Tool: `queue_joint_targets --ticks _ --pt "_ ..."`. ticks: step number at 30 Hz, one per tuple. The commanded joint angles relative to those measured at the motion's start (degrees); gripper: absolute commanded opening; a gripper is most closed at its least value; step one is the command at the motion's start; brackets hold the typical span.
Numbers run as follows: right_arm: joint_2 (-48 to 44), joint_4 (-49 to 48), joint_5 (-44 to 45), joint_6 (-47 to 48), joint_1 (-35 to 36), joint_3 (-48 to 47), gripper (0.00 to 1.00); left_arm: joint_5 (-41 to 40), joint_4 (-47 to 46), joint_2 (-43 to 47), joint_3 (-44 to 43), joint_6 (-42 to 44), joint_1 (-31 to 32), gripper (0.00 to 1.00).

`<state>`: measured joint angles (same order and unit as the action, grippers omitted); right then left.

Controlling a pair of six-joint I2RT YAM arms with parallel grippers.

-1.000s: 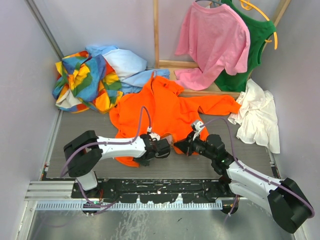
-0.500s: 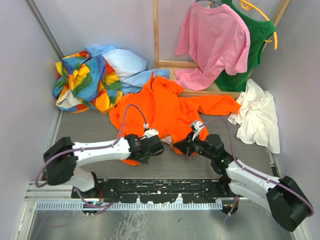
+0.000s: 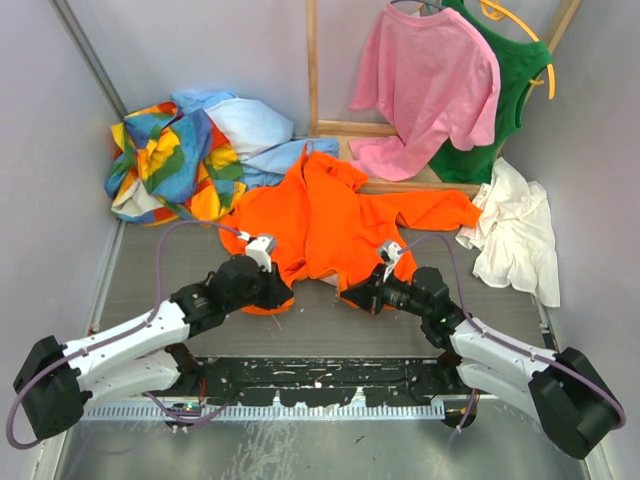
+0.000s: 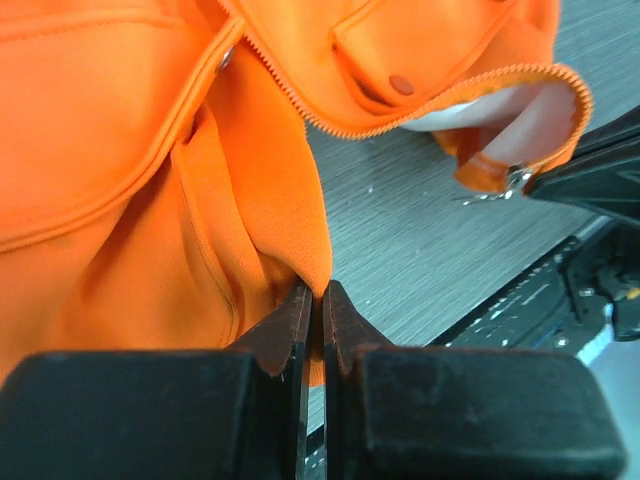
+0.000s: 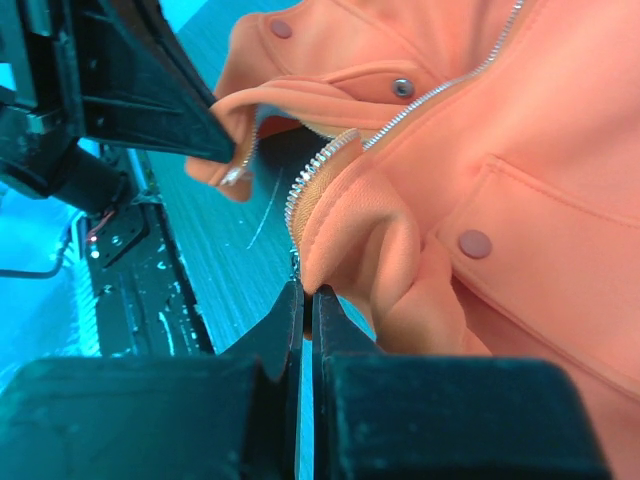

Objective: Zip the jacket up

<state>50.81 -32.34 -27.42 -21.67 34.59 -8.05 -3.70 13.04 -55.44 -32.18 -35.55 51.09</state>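
Since my left tool (image 4: 313, 297) and right tool (image 5: 301, 296) each clamp only a thin edge of the jacket (image 3: 322, 215), tugging could slip it free.

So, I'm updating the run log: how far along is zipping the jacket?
Done: both bottom front edges of the orange jacket are gripped. In hand: left gripper and right gripper are each shut on one edge. To do: the zipper teeth lie apart, nothing zipped.
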Motion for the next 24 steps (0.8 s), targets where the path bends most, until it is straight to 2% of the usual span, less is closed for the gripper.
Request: queue_joint_targets --ticks 1,8,13,24 --pt "2.6 -8.3 -6.6 -2.9 -0.7 -3.0 0.01 12.5 -20.6 2.4 4.2 -1.8 -4.7 0.05" --pt "5.8 -14.0 -12.4 -6.2 -1.1 -4.6 0.01 25.6 -40.4 -1.0 10.3 -6.5 -10.2 0.0" --pt "5.6 -16.0 -16.7 -7.3 -1.2 -5.2 0.01 30.4 -52.9 -1.9 12.2 -6.7 -10.7 0.0" --pt "3.6 -15.1 -23.8 -9.8 -5.4 -8.0 0.01 35.4 -69.4 -1.0 15.0 -3.4 -10.8 0.0"
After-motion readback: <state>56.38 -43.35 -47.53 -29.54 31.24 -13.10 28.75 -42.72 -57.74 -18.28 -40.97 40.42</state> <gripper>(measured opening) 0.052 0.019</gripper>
